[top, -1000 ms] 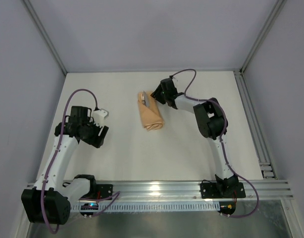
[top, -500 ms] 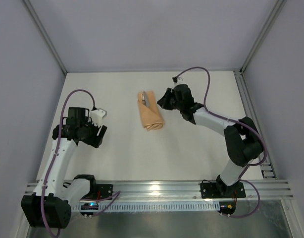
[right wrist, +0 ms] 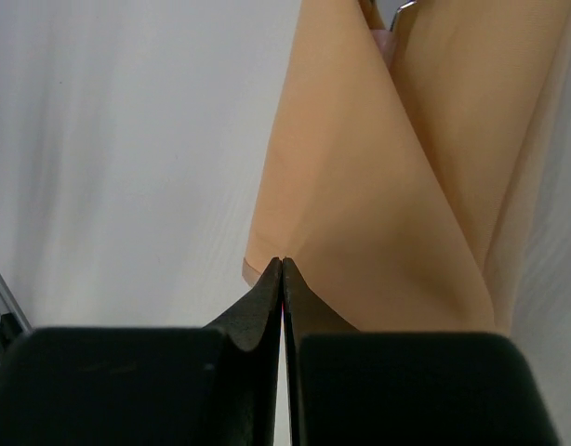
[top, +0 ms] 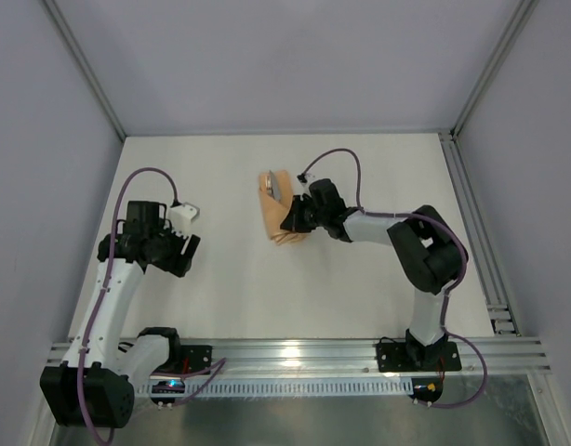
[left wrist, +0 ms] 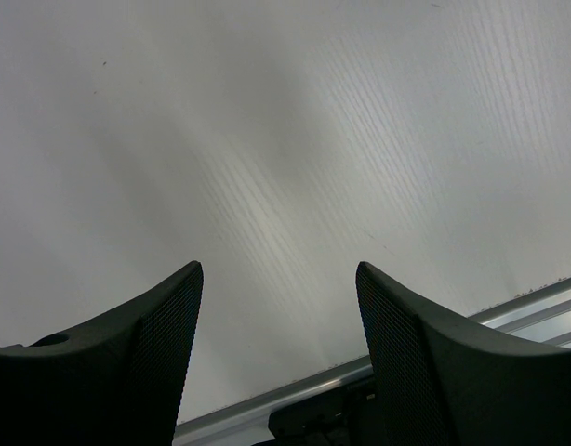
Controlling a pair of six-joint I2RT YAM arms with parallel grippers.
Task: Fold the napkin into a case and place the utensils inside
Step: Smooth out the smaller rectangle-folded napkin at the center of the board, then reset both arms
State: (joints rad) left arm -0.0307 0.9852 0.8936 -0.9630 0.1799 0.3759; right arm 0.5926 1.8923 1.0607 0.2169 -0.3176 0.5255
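The peach-orange napkin (top: 279, 216) lies folded as a narrow case in the middle of the table, and it fills the upper right of the right wrist view (right wrist: 378, 204). The utensils (top: 274, 186) poke out of its far end, showing as a grey tip (right wrist: 404, 11) at the top of the right wrist view. My right gripper (top: 292, 221) (right wrist: 282, 260) is shut, its tips meeting at the case's near end with no cloth visible between them. My left gripper (top: 184, 249) (left wrist: 278, 269) stands open over bare table at the left, holding nothing.
An aluminium rail (top: 295, 351) runs along the near edge, also visible low in the left wrist view (left wrist: 267, 404). Another rail (top: 471, 218) lines the right side. Grey walls enclose the white table (top: 220, 279).
My right arm swung from the case's far end around to its near end, and its jaws closed. The left arm shifted slightly at first, then stayed still.
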